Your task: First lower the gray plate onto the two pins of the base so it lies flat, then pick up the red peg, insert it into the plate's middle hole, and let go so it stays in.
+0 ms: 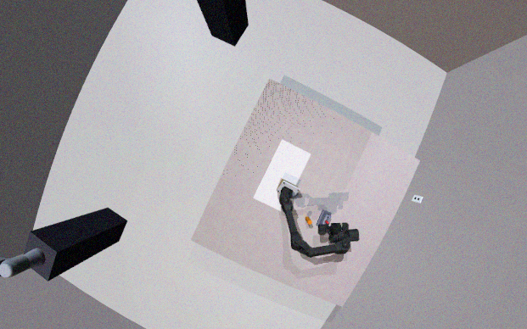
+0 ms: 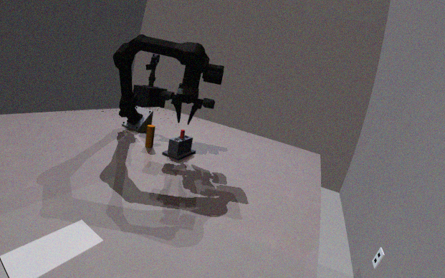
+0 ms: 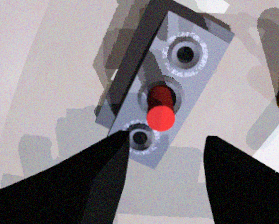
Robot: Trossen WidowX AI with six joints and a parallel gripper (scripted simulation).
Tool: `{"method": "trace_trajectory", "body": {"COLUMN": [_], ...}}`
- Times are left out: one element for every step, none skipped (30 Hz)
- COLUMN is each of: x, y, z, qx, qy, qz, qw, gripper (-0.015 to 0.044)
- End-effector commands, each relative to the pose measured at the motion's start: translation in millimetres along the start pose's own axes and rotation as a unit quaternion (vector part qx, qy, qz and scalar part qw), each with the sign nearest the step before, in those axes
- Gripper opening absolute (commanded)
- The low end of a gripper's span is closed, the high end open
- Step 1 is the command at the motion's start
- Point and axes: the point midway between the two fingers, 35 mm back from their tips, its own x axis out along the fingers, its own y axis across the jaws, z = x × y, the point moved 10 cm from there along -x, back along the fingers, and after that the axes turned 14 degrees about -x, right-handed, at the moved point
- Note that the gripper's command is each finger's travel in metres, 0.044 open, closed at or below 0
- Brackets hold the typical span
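Note:
The gray plate (image 1: 322,216) (image 2: 180,146) (image 3: 202,75) is a thick block that lies flat on the dark base (image 2: 168,153), with three holes in a row on top. A dark round spot shows in each outer hole. The red peg (image 1: 327,222) (image 2: 182,134) (image 3: 161,119) stands upright in the middle hole, with a short length showing above the plate. How deep it reaches inside is hidden. My gripper (image 2: 183,123) (image 3: 167,143) is open and empty, a little above the peg's top. Its fingertips touch neither peg nor plate.
An orange cylinder (image 1: 309,220) (image 2: 150,136) stands upright on the table between the plate and the arm's mount. A white rectangle (image 1: 282,163) (image 2: 52,247) lies on the table, partly beside the arm's mount. Arm shadows cross the table.

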Motion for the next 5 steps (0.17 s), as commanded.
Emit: {"method": "trace_trajectory", "body": {"x": [-3.4, -3.9, -4.4, -4.9, -5.5], "y": [-0.5, -0.6, -0.7, -0.8, -0.9], "z": [0.2, 0.2, 0.2, 0.2, 0.1], "qx": [0.002, 0.002, 0.002, 0.002, 0.002], "qy": [0.001, 0.001, 0.001, 0.001, 0.001], "qz": [0.002, 0.002, 0.002, 0.002, 0.002], "qw": [1.0, 1.0, 1.0, 1.0, 1.0], "gripper": [0.015, 0.015, 0.015, 0.015, 0.015]}}
